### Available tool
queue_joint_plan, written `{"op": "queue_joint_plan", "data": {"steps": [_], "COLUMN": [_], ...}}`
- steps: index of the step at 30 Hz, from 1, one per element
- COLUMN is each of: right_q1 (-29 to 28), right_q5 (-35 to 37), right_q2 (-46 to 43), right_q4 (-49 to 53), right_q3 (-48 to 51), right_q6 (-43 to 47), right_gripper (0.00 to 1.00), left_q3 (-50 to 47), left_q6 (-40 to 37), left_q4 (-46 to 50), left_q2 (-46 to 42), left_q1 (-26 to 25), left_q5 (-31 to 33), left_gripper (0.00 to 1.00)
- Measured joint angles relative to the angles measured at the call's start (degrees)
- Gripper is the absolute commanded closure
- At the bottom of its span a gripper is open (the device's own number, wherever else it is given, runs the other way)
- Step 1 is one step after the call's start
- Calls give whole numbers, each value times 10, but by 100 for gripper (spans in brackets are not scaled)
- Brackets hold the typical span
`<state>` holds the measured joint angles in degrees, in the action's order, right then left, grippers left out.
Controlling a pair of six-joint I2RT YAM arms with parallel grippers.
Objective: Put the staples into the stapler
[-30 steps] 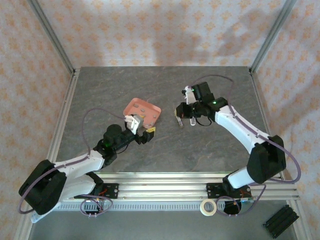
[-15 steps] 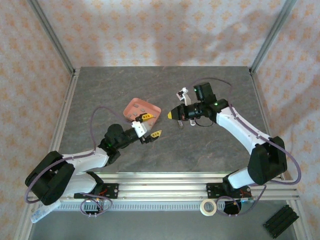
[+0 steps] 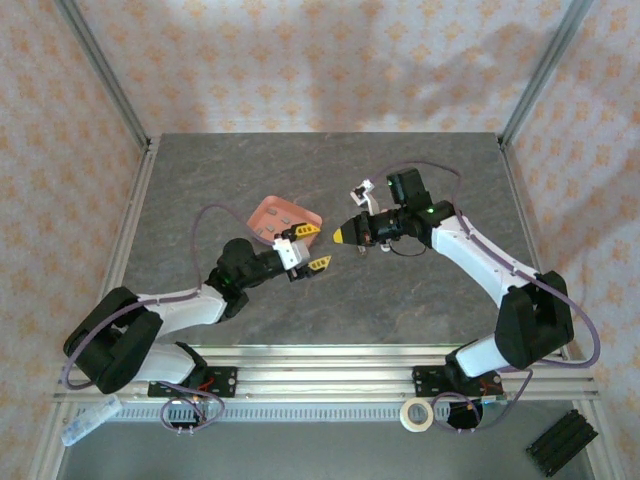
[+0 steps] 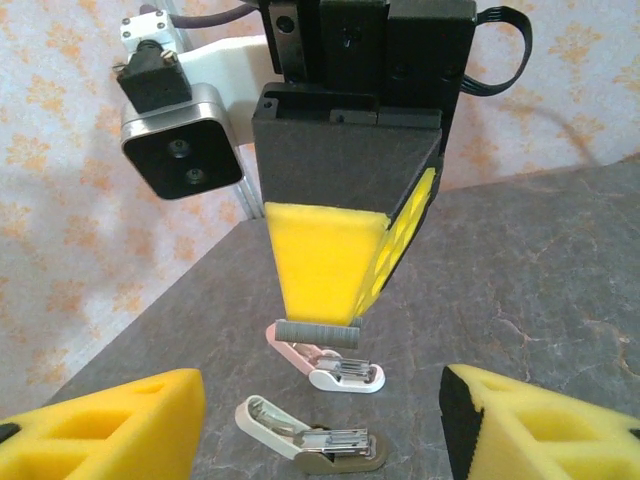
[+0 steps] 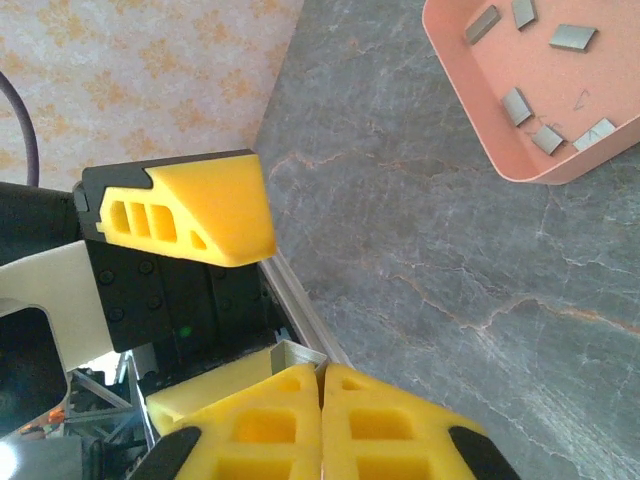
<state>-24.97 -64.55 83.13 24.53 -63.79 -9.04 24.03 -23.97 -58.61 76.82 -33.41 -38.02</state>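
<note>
My right gripper (image 3: 345,233) is shut on a short grey strip of staples (image 4: 316,333), whose end sticks out past the pads (image 5: 300,356). It points left at my left gripper (image 3: 313,247), which stands open with nothing between its yellow fingers (image 4: 110,425). Below the held strip two small staplers lie open on the table, one pink and white (image 4: 330,366), one white and taupe (image 4: 312,442). More staples (image 5: 517,104) lie in the salmon-pink tray (image 3: 272,213), behind the left gripper.
The grey stone-look table (image 3: 420,300) has free room toward its front and back. A tape roll (image 3: 416,414) sits on the front rail and a black object (image 3: 560,441) lies at the lower right. Metal frame posts (image 3: 105,75) stand at the back corners.
My right gripper has swung from pointing down to pointing left, strip in its tips. My left gripper has moved right toward it, and its fingers have narrowed.
</note>
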Motion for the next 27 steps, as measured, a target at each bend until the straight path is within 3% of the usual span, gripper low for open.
{"op": "queue_joint_plan", "data": {"steps": [5,12,27], "right_q1": [-1,-6,-11], "right_q5": [-9,-19,-35], "right_q2": [0,1,1], "right_q4": [-1,-1,2], "right_q3": [2,4,5], "right_q6": [-1,-1,1], "right_gripper": [93,94,94], "left_q3": [11,15,23], "left_q6": [-2,-2,-17], "left_q4": [0,0,1], "left_q2": [3,3,5], "left_q1": [-6,-6,-6], "left_q5": [-10,-21,-36], "left_gripper": [38,48,50]}}
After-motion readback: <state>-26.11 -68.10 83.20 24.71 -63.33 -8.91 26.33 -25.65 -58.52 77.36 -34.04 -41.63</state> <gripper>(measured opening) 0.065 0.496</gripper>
